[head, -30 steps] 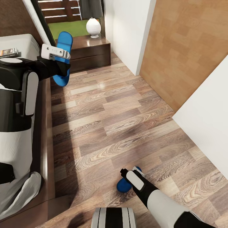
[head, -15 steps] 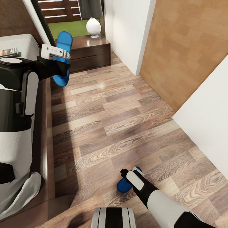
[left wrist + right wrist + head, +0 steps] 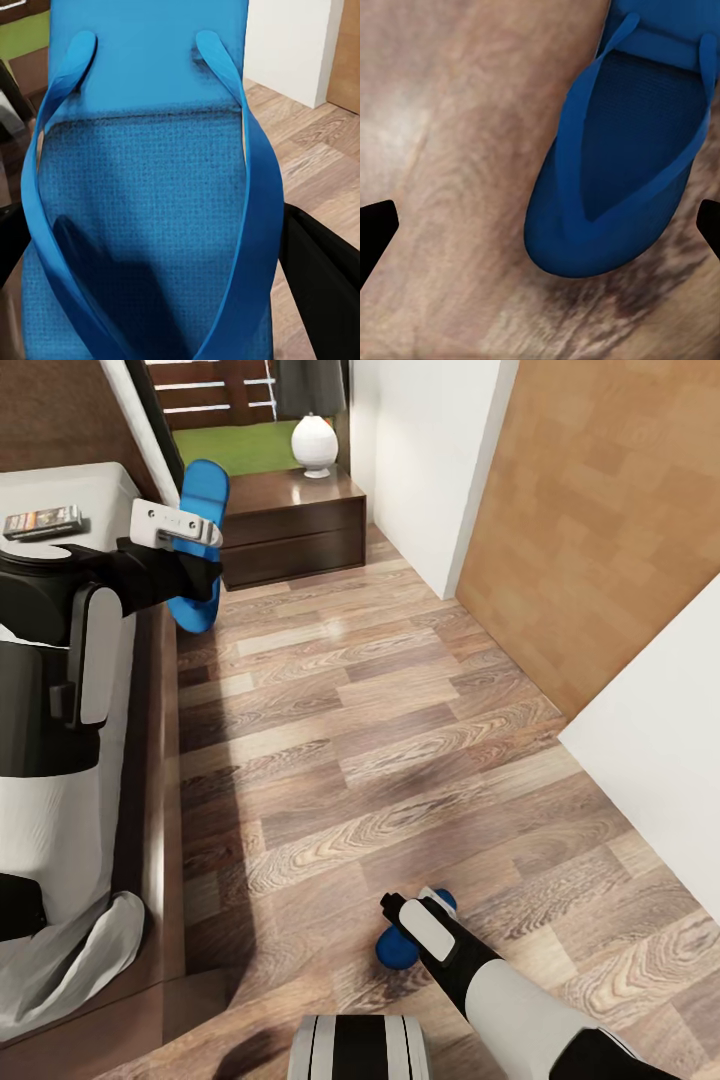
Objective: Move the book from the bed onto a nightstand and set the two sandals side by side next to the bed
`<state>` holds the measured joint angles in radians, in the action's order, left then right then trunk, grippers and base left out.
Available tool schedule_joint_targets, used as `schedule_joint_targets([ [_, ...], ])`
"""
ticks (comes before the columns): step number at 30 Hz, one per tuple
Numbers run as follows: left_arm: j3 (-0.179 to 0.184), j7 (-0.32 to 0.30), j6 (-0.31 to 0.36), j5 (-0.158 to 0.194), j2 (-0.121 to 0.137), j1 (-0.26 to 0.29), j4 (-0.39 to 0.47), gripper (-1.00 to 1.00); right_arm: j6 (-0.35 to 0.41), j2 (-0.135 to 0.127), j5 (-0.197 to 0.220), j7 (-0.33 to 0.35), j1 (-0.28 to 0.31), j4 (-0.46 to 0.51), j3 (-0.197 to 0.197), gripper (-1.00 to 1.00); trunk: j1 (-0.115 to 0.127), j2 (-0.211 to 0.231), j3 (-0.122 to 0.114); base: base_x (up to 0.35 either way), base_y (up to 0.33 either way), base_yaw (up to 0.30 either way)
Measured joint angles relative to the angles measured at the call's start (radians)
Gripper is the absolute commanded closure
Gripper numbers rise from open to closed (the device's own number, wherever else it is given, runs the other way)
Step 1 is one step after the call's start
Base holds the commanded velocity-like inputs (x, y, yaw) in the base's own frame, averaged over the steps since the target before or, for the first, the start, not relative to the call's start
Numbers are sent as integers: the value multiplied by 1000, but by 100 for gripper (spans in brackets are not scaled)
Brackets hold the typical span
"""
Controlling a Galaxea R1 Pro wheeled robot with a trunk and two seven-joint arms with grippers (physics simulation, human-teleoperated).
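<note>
My left gripper [image 3: 196, 550] is shut on a bright blue sandal [image 3: 204, 488], holding it upright in the air beside the bed [image 3: 95, 488]. Up close, that sandal [image 3: 150, 187] fills the gap between the black fingers [image 3: 322, 277]. The other sandal [image 3: 397, 948] lies flat on the wood floor. My right gripper [image 3: 402, 916] hovers just above it, open. In the right wrist view this sandal [image 3: 622, 172] lies between the wide-spread fingertips [image 3: 375, 229]. The book [image 3: 42, 522] rests on the grey mattress. A dark nightstand [image 3: 292, 530] stands past the bed.
A lamp with a white base [image 3: 314, 444] sits on the nightstand. The bed's dark wooden frame [image 3: 160, 790] runs along the left. White walls [image 3: 640, 740] and a wood-panelled wall [image 3: 590, 510] close in the right side, with plank floor [image 3: 380, 710] between.
The whole picture has shifted slightly, so the camera moved. Both arms and the held sandal keep the same poses relative to me.
</note>
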<state>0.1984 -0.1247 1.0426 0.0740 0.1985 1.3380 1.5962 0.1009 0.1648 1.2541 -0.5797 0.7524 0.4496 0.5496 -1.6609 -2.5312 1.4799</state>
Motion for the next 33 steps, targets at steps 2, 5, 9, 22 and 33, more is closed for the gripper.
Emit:
schedule_joint_targets([
  [2, 0, 0, 0, 1, 0, 0, 0, 100, 0, 0, 0, 0, 0, 0, 0, -100, 0, 0, 0, 0, 0, 98],
  [5, 0, 1, 0, 1, 0, -1, 0, 100, -1, -1, 0, 0, 0, 0, -2, -100, 0, 0, 2, 0, 0, 155],
  [9, 1, 1, 0, 0, 0, -1, 0, 100, 0, -4, 0, 0, 0, 0, -53, -100, 0, 0, 3, 0, 0, 64],
  [22, 0, 1, 0, 0, 0, -4, 0, 100, 0, -8, -1, 4, 0, 0, -115, -100, 0, 0, 4, 0, 0, 8],
  [33, 1, 2, 0, 0, 0, -4, 0, 100, 1, -3, 0, -4, 1, 0, -256, -100, 0, 0, 4, 0, 0, 0],
])
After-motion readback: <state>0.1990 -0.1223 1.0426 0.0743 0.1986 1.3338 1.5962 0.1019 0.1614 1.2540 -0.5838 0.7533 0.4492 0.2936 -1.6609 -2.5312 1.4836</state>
